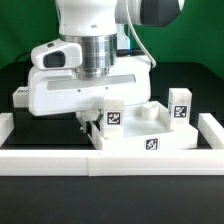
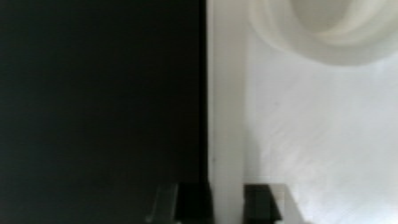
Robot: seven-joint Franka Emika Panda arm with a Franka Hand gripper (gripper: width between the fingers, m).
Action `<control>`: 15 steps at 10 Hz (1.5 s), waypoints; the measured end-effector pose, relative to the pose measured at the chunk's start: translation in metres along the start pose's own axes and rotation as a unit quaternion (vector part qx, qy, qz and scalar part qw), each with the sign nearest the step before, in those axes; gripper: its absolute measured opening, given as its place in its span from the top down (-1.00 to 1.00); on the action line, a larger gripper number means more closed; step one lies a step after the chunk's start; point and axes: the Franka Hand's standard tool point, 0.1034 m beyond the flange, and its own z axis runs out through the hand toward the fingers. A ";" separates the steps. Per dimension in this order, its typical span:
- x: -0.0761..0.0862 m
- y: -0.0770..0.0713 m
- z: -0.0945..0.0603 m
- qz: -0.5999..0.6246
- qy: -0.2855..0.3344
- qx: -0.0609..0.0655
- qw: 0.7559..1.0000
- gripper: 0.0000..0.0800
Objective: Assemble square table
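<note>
White border wall (image 1: 60,160) fronts slab (image 1: 128,145) and 2 leg blocks (image 1: 180,103), each tagged.

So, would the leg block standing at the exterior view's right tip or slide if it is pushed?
The leg block stands upright and looks taller than wide, but it is set in the slab's corner, so a push would probably slide the slab with it. It looks like rigid plastic, unlikely to bend. Its smooth faces may be slippery.
</note>
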 end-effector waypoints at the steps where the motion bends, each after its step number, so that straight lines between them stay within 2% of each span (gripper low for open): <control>1: 0.000 0.001 0.000 -0.024 -0.002 -0.002 1.000 0.86; 2: 0.000 0.001 0.000 -0.064 -0.005 -0.006 0.998 0.86; 3: 0.010 -0.009 -0.001 -0.097 -0.005 -0.016 0.995 0.86; 4: 0.020 -0.019 -0.003 -0.148 0.003 -0.028 0.989 0.86; 5: 0.025 -0.020 -0.004 -0.208 0.016 -0.044 0.977 0.84; 8: 0.022 -0.014 -0.004 -0.290 0.006 -0.050 0.956 0.84; 11: 0.024 -0.015 -0.003 -0.348 0.003 -0.050 0.936 0.84; 13: 0.034 -0.028 -0.004 -0.409 -0.002 -0.073 0.910 0.84; 15: 0.039 -0.038 -0.003 -0.471 -0.015 -0.089 0.878 0.83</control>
